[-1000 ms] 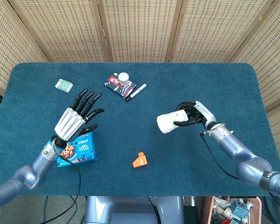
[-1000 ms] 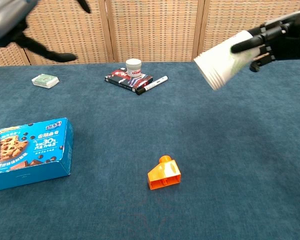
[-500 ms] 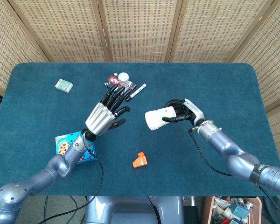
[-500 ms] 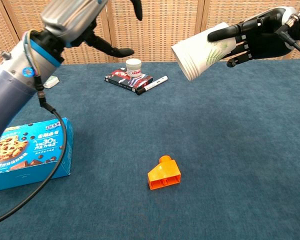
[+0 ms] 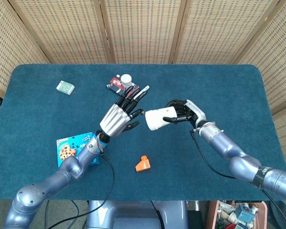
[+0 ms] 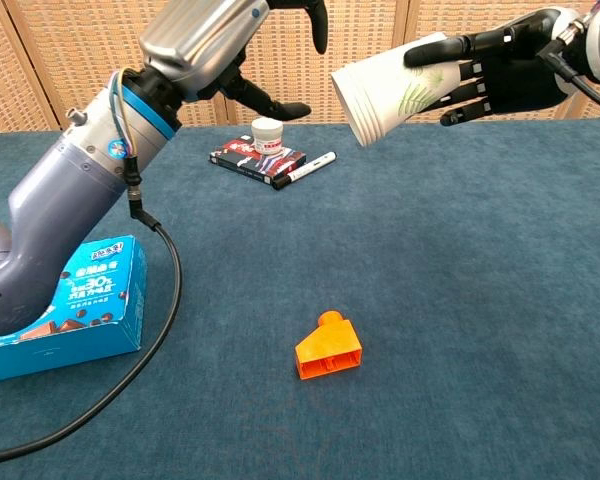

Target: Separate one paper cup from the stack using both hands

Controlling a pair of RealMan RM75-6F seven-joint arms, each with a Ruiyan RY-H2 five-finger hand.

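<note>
**Getting that outer cup off without crushing the stack**

The paper cup stack (image 5: 155, 119) is up in the air over the middle of the surface (image 5: 219, 86), lying roughly sideways with the open rims pointing toward the robot's left. The right hand (image 5: 183, 112) has it wrapped around the closed end, fingers curled around the far side and thumb over the top, so that grip looks solid enough. From the chest view you can see a few nested rims at the mouth (image 6: 352, 92), so there's definitely more than one cup in there.

The left hand (image 5: 119, 117) is holding nothing, fingers stretched out and apart, fingertips just beside the rim end but not touching it as far as I can tell.

My take on doing this well: the left hand should pinch only the outermost rim, thumb on one side and a finger opposite, then pull straight along the stack's axis. Pulling at an angle will probably jam the cups or drag two off together. The right hand should hold firm but not squeeze harder, since paper cups buckle easily.

The orange block (image 5: 143, 163), cookie box (image 5: 76, 148) and marker (image 6: 310, 167) are well clear below.
</note>
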